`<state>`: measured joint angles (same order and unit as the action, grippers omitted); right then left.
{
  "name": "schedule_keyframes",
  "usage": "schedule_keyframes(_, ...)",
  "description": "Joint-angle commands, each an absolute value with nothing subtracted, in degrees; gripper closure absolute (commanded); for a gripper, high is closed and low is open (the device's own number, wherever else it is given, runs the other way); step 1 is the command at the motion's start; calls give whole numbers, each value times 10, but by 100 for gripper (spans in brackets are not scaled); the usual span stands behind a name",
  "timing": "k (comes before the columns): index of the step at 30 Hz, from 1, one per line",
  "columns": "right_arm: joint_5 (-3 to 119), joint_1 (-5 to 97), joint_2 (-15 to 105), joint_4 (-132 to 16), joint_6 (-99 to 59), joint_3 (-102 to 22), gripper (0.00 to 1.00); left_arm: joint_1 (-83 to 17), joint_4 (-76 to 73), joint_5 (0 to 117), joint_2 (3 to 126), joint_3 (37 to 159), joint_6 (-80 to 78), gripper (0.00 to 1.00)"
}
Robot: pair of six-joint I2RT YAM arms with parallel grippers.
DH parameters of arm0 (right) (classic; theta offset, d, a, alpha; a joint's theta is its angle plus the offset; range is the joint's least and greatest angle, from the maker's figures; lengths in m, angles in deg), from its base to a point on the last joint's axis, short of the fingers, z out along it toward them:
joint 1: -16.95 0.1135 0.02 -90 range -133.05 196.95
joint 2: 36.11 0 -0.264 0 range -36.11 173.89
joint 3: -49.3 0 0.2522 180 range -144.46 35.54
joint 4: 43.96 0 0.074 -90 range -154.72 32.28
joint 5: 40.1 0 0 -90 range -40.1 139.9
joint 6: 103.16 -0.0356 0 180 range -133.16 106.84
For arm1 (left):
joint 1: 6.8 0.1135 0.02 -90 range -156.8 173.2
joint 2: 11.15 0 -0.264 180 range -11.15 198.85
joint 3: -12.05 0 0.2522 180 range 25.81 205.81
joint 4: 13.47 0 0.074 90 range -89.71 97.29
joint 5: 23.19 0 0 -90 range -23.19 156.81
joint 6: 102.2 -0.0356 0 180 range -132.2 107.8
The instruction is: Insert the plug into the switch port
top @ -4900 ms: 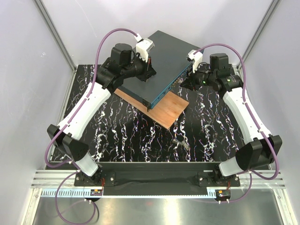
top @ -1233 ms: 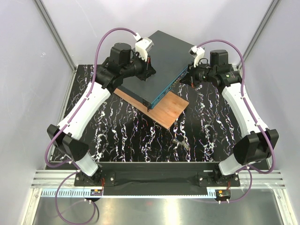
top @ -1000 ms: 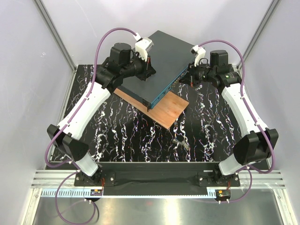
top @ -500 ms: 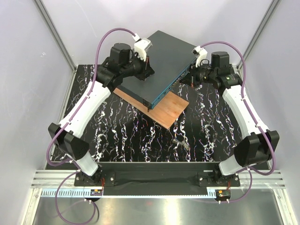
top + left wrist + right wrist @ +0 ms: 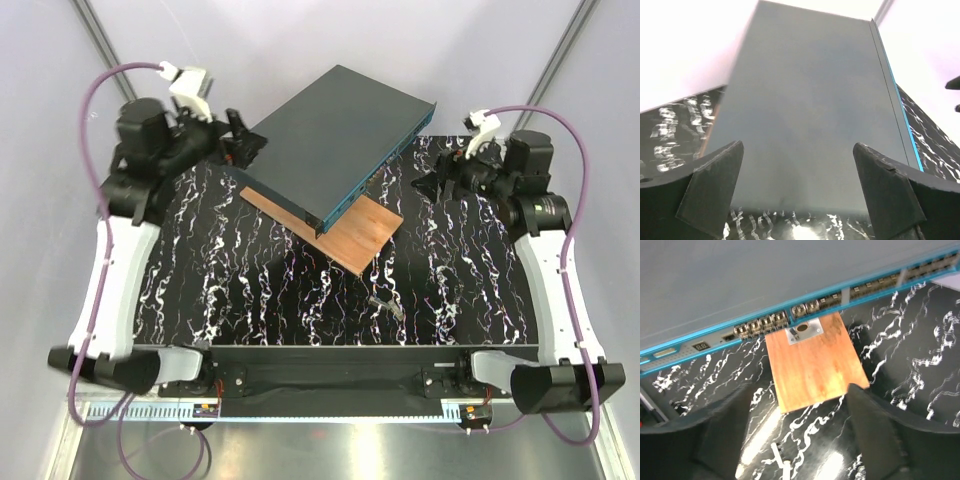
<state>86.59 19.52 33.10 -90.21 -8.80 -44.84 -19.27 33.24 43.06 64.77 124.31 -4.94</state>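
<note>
Both arms have pulled back from the large flat grey-teal switch (image 5: 335,140) at the black marbled table's (image 5: 250,290) far edge. The left gripper (image 5: 796,147) and right gripper (image 5: 800,390) have sprung apart, empty. The small silver plug (image 5: 801,331) sits at the port row, apparently inserted.

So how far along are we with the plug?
Looks done: a silver plug sits in the port row on the switch front, apparently seated, above the wooden board. In hand: nothing; left gripper and right gripper stand open, apart from the switch. Left: only confirming the seating.
</note>
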Motion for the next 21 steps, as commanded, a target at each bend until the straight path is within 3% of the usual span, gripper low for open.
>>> schedule_keyframes(1, 866, 180, 310, -937, -92, -432, 12, -174, 360, 416, 595, 1220, -85, 1)
schedule_keyframes(2, 866, 177, 305, -944, -98, -424, 3, -172, 388, 432, 573, 1210, -92, 1)
schedule_keyframes(3, 865, 175, 294, -950, -104, -419, 0, -172, 405, 446, 564, 1202, -97, 1)
schedule_keyframes(9, 848, 156, 234, -960, -172, -344, 0, -172, 470, 578, 450, 1085, -140, 1)
schedule_keyframes(15, 837, 152, 193, -963, -184, -292, 0, -169, 482, 612, 337, 940, -157, 1)
schedule_keyframes(21, 827, 153, 156, -961, -168, -269, 0, -167, 474, 635, 302, 908, -159, 1)
